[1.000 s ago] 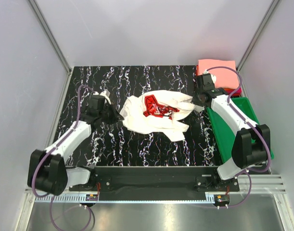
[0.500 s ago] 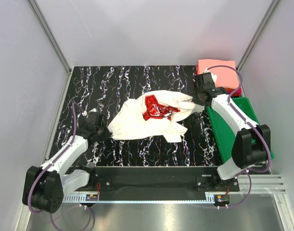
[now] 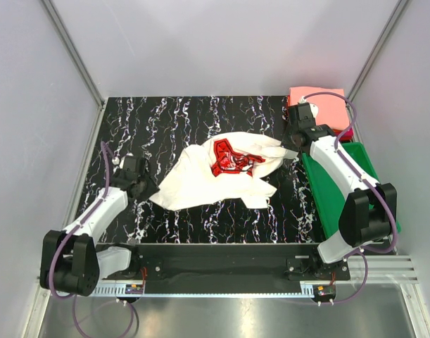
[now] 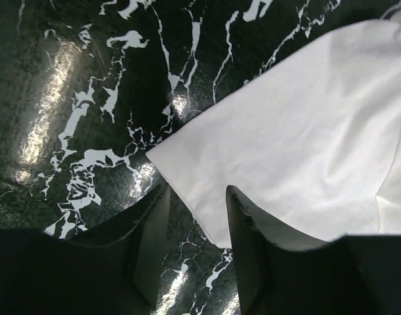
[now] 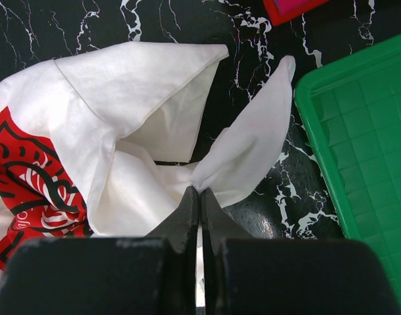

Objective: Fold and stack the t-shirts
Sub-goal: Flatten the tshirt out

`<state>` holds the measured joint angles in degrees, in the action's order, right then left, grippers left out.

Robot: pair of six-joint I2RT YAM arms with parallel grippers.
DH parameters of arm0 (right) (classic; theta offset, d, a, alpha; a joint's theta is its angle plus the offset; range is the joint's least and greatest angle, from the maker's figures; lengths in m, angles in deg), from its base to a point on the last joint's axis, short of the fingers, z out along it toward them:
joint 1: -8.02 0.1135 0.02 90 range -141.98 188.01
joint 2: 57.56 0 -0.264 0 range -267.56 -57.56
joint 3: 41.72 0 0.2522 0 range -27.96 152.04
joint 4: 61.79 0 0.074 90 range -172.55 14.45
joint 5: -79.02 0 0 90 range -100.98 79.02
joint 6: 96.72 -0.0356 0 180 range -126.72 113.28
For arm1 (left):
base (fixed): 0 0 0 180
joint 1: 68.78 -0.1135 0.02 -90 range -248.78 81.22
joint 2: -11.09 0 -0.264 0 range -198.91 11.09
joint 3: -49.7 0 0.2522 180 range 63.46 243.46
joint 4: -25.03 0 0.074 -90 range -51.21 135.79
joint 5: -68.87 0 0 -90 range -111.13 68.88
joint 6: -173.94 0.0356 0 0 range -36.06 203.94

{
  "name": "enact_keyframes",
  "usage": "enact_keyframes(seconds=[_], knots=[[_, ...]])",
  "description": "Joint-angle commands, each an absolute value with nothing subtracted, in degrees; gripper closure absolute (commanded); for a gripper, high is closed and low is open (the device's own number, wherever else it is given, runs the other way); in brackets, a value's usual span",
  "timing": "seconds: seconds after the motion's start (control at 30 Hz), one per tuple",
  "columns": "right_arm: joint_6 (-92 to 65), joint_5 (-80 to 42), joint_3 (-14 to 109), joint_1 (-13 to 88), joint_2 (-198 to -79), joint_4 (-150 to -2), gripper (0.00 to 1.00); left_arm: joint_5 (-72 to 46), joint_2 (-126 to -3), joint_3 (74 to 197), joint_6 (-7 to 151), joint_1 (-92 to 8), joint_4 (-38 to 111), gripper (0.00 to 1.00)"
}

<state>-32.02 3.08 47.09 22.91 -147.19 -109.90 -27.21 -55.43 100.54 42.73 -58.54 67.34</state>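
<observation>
We are spreading the soft cream-white t-shirt with a red print [image 3: 222, 179] flat: our right gripper [image 5: 200, 193] pinches 1 fold, our left gripper [image 4: 195, 197] stands open and should grab the near corner next.

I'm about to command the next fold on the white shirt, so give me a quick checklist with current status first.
1. Right hand pinching the white t-shirt: ok, jaws shut on a bunched fold.
2. Left hand gripping the shirt: not ok, jaws apart, cloth lying loose between them.
3. Shirt spread flat: not ok, crumpled around the red print.
4. Cloth apart from the green tray: ok.
5. Folded pink shirt lying flat at the back right: ok.
</observation>
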Motion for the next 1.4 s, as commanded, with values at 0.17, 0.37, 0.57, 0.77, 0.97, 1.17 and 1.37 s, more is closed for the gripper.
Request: enact_keyframes(seconds=[0.17, 0.37, 0.57, 0.77, 0.97, 1.17, 1.37], knots=[[-31.0, 3.3, 49.1, 22.9, -144.3, -109.5, 1.0, -28.2, -59.7, 100.6, 42.5, -61.6, 64.2, 0.57], [-30.8, 2.7, 48.9, 22.9, -144.3, -109.3, 1.0, -29.3, -62.8, 99.7, 43.2, -61.7, 62.7, 0.56], [-30.6, 2.6, 48.6, 22.9, -143.9, -109.0, 1.0, -28.2, -66.9, 100.9, 44.1, -61.8, 61.1, 0.55], [-30.5, 2.8, 48.6, 22.9, -143.5, -109.0, 1.0, -30.4, -68.3, 100.7, 44.2, -61.8, 61.7, 0.57], [-30.6, 2.3, 48.9, 22.9, -143.9, -108.9, 1.0, -30.0, -69.5, 101.5, 45.5, -61.7, 61.5, 0.78], [-30.5, 1.7, 48.7, 22.9, -144.0, -108.8, 1.0, -26.9, -70.3, 102.4, 47.6, -61.7, 60.4, 1.0], [-31.6, -2.3, 48.2, 23.0, -144.5, -108.5, 1.0, -31.0, -62.2, 110.8, 50.9, -62.0, 67.7, 1.0]])
